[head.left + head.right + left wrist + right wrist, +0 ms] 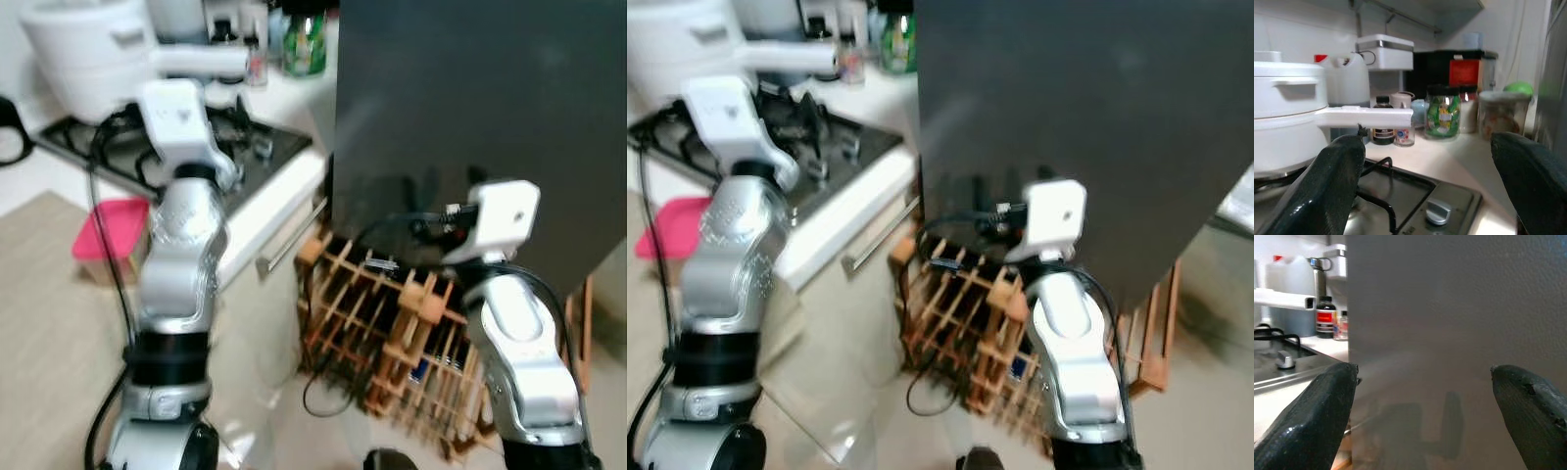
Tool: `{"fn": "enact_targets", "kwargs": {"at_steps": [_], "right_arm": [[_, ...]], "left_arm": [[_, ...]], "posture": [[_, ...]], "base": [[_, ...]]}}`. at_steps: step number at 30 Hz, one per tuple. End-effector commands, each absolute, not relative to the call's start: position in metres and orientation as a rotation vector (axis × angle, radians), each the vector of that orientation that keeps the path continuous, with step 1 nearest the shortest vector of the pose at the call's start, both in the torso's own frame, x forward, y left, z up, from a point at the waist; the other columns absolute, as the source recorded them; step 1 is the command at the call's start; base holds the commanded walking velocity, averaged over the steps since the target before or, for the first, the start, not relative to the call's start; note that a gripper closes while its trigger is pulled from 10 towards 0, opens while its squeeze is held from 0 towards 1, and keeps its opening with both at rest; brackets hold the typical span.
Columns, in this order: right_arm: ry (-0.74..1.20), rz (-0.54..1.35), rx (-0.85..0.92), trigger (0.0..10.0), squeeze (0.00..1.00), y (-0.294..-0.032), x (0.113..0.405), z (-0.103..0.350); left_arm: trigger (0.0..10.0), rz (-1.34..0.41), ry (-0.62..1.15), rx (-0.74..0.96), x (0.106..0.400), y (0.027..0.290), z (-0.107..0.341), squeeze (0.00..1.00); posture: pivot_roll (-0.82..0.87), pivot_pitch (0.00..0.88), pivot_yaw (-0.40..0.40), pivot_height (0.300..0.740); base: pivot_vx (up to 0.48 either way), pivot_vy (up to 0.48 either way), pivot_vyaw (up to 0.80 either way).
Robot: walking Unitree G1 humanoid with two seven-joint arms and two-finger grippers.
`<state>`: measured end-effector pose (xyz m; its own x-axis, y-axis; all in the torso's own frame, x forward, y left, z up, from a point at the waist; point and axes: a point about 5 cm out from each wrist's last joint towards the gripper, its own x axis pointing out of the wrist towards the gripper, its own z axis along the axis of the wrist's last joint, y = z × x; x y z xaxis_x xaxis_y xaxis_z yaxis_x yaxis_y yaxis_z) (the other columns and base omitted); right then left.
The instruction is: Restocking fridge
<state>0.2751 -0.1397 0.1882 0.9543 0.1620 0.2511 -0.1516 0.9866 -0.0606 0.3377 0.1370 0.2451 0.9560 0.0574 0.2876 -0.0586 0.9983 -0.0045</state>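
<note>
While the robot is standing close to the dark fridge panel (470, 108), the left eye view is showing both silver arms raised in front of it, probably staging for an approach, since nothing is being carried; a wooden rack (392, 333) is sitting on the floor against the foot of the fridge, and a pink container (110, 233) is lying on the table beside the stove (245, 147). Seen through the right eye, the right arm is reaching toward the panel's lower part, and the white pot (686, 39) is resting on the hob. Looking along the left wrist, the left tool (1425, 186) is hovering above the stove with fingers apart and empty, facing jars (1443, 113) at the back of the table. Along the right wrist, the right tool (1422, 411) is hanging with fingers apart, just short of the fridge face; whether this face is a door is unclear, as no handle is showing.
</note>
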Motion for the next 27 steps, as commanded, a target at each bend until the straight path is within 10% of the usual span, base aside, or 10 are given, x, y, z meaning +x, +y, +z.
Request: {"fn": "enact_targets", "kwargs": {"at_steps": [1, 27], "right_arm": [[-0.264, 0.190, -0.026, 10.0, 0.00, -0.132, 0.275, 0.190], [-0.209, 0.184, -0.016, 10.0, 0.00, -0.142, 0.269, 0.179]], "left_arm": [[10.0, 0.088, -0.335, 0.038, 0.337, 0.146, 0.253, 0.00], [10.0, -0.065, -0.151, 0.183, 0.281, 0.161, 0.235, 0.00]], "posture": [[-0.07, 0.000, 0.041, 0.740], [-0.02, 0.016, 0.022, 0.740]], "base": [[0.000, 0.000, 0.00], [0.000, 0.000, 0.00]]}}
